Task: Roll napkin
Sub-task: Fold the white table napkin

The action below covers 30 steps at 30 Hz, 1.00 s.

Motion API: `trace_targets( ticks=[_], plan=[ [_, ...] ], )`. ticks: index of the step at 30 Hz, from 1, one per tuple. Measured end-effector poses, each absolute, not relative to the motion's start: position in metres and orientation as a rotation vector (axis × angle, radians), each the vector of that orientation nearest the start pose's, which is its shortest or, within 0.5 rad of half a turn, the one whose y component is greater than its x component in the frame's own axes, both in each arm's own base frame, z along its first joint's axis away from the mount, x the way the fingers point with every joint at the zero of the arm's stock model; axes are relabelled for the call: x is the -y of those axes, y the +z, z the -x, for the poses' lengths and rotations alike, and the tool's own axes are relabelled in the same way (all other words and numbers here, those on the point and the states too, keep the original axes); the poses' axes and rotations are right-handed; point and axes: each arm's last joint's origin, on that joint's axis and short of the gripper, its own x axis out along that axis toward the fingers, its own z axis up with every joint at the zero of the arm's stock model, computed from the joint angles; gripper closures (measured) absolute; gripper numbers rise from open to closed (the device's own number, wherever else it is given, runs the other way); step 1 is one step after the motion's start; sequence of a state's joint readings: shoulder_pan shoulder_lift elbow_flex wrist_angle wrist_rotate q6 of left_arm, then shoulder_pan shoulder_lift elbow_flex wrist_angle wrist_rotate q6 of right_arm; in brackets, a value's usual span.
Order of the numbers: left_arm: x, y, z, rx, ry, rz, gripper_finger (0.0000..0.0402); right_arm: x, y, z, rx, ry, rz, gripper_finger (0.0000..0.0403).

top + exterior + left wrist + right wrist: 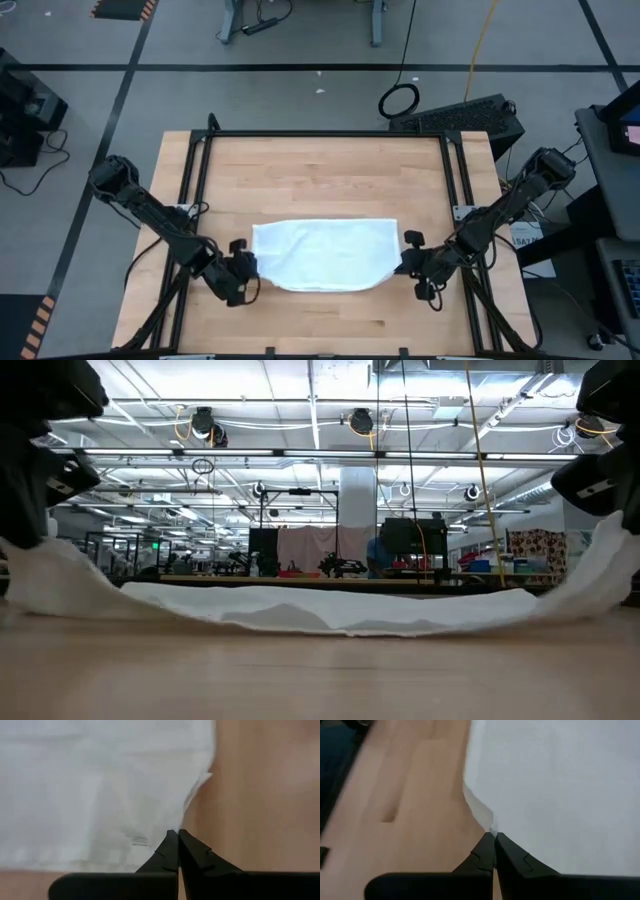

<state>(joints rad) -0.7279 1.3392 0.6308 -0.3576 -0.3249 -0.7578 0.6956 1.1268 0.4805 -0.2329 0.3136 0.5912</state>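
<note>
The white napkin point(322, 255) lies spread on the wooden table point(320, 170), a little toward the near edge. Its middle point(330, 610) rests on the wood, and its left end point(50, 575) and right end point(605, 565) rise off it. My left gripper point(249, 268) is shut on the napkin at its near left corner. My right gripper point(403, 262) is shut on the napkin at its near right corner. Both napkin ends also show in the left wrist view point(100, 795) and the right wrist view point(560, 785). My left gripper pinches the napkin's near left corner point(167, 827) between its two fingers, coming low from the table's left. The held end is raised off the table and the cloth sags slack toward its middle. My right gripper pinches the napkin's near right corner point(492, 827) between its two fingers, coming low from the table's right. That end is raised too, and the cloth slopes down slack to the table.
A black metal frame point(320, 134) runs along the table's far edge and down both sides. Bare wood lies beyond the napkin point(320, 185) and in front of it point(330, 320). A black case point(465, 115) lies on the floor past the far right corner.
</note>
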Motion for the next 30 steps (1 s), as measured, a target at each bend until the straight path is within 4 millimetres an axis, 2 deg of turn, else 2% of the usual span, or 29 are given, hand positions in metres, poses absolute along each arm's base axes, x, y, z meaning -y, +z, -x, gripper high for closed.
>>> trace_targets(
  ticks=[5,11,16,19,24,30],
  plan=[
    [0.146,0.163,-0.178,-0.993,0.021,0.178,0.0399,-0.118,0.166,-0.155,-0.884,0.088,-0.14,0.0403],
    [0.161,0.171,-0.184,-0.921,-0.145,0.284,0.0399,-0.125,0.168,-0.155,-0.888,0.175,-0.187,0.0403],
    [0.171,0.179,-0.187,-0.854,-0.277,0.298,0.0399,-0.134,0.171,-0.152,-0.855,0.241,-0.179,0.0403],
    [0.167,0.174,-0.183,-0.913,-0.249,0.251,0.0399,-0.135,0.171,-0.151,-0.854,0.249,-0.149,0.0403],
    [0.149,0.164,-0.18,-1.024,-0.106,0.164,0.0399,-0.132,0.17,-0.151,-0.823,0.196,-0.082,0.0403],
    [0.146,0.163,-0.181,-1.019,-0.077,0.147,0.0378,-0.132,0.17,-0.152,-0.818,0.191,-0.084,0.0403]
  ],
)
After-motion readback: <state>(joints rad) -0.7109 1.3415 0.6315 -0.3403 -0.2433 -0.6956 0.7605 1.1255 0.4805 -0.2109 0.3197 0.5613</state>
